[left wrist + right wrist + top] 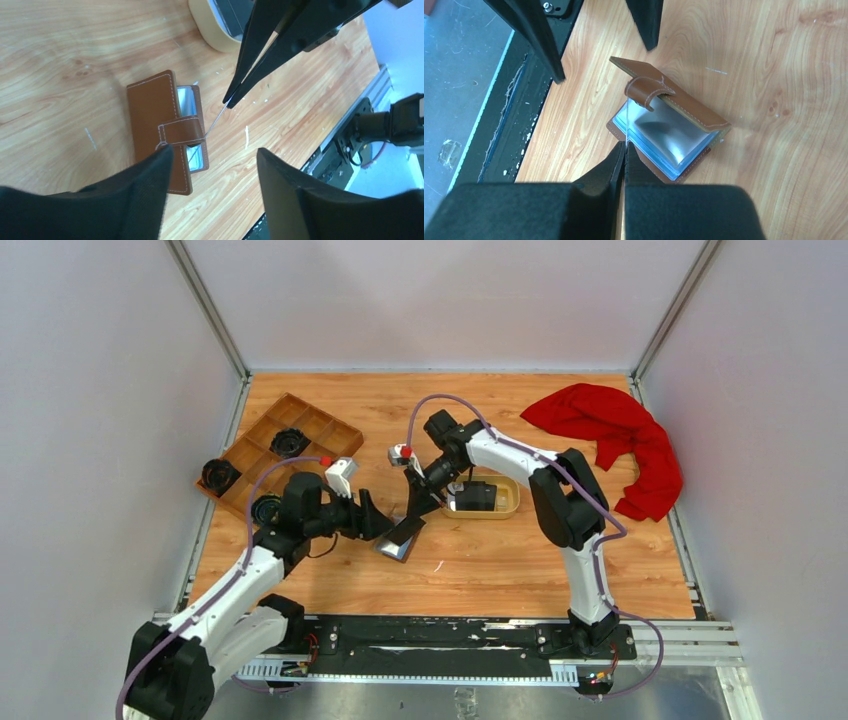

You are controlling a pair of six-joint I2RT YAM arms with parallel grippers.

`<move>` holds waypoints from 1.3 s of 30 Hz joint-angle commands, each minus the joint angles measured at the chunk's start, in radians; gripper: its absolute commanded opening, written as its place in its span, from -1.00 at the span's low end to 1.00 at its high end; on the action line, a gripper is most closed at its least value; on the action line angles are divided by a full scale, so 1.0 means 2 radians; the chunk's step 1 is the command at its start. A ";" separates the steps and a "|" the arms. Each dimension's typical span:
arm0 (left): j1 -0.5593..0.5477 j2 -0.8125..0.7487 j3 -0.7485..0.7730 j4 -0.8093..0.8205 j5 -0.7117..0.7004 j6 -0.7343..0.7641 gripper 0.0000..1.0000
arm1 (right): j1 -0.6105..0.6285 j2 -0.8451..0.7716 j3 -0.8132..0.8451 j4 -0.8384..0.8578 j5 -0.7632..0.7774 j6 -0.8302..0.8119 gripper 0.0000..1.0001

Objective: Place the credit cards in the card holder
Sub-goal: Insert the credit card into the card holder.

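"Where's the card holder [672,131]?"

"Flat on the desk [470,580] between the two arms, just left of the tan dish [510,508]. Its brown cover [151,107] is tilted up, so the grey pockets show, and the open side faces the right hand [625,148]."

"And that hand has something?"

"Its fingers are pinched together on a pale card [216,120]. The card is edge-on to me, so it's only a thin line. Its long axis runs down from the fingertips with the lower end at the pocket mouth. I'd guess it's held end-first like that so it slides straight in."

"What's the left hand [214,153] doing?"

"It's spread apart, low beside the holder on the side away from the dish. I'd say it's waiting to steady the holder. I can't tell whether it touches it."

"Any more cards?"

"A black card [478,496] lies in the dish."

"How does the holder lie?"

"At a slant on the desk, its long side running from near-left to far-right."
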 commanded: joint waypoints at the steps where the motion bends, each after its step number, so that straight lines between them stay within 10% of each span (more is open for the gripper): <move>1: 0.000 -0.036 0.012 -0.043 -0.058 0.002 0.39 | 0.002 -0.008 -0.011 0.017 0.023 0.028 -1.00; 14: -0.055 0.040 0.008 -0.047 -0.142 0.048 0.46 | -0.006 0.004 0.006 0.023 0.024 0.049 -1.00; 26: -0.055 0.071 0.003 -0.020 -0.134 0.045 -0.88 | -0.017 -0.017 -0.016 0.022 0.050 0.031 -1.00; 39: -0.062 0.169 0.020 0.088 0.064 0.000 -1.00 | -0.070 -0.224 -0.158 -0.046 0.030 -0.124 -1.00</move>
